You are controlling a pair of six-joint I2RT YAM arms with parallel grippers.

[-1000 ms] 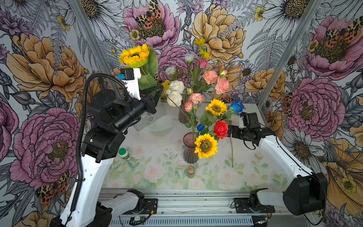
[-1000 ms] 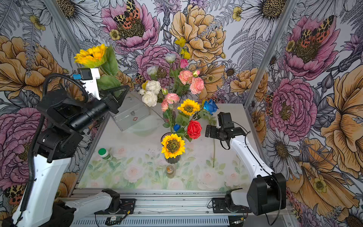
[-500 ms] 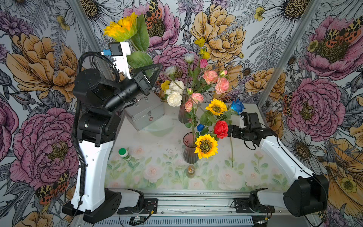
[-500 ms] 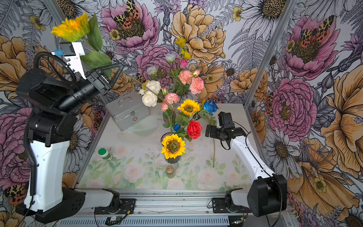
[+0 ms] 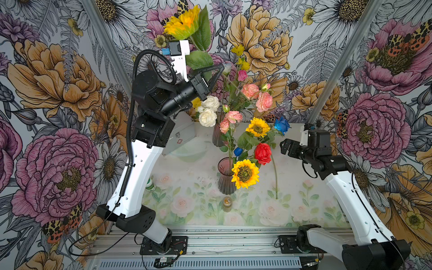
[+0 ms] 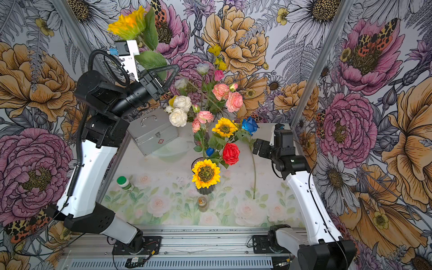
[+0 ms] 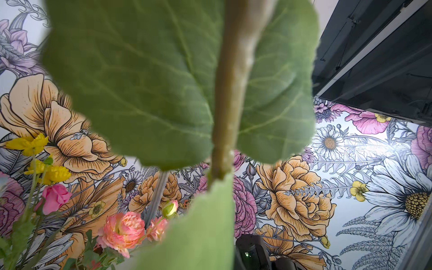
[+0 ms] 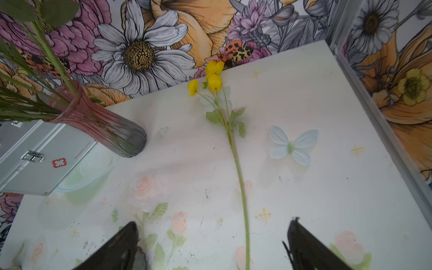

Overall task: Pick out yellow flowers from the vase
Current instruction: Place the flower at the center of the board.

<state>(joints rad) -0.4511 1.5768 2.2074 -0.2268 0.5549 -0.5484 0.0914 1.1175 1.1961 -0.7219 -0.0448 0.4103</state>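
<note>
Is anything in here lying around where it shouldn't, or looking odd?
Yes. A yellow spray lies flat on the table instead of standing in a vase. One sunflower is held high in the air by the left jaws. The silver case seems to rest partly on a clear dish, but that is just a print on the table top.

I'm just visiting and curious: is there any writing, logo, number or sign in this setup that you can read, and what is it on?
No word or number reads clearly.
Silver case: a red badge with a white cross-like sign, no letters.
Same case: a small line of print beside the badge, too blurred to read.
Green-capped bottle: its label is too small to read.
</note>
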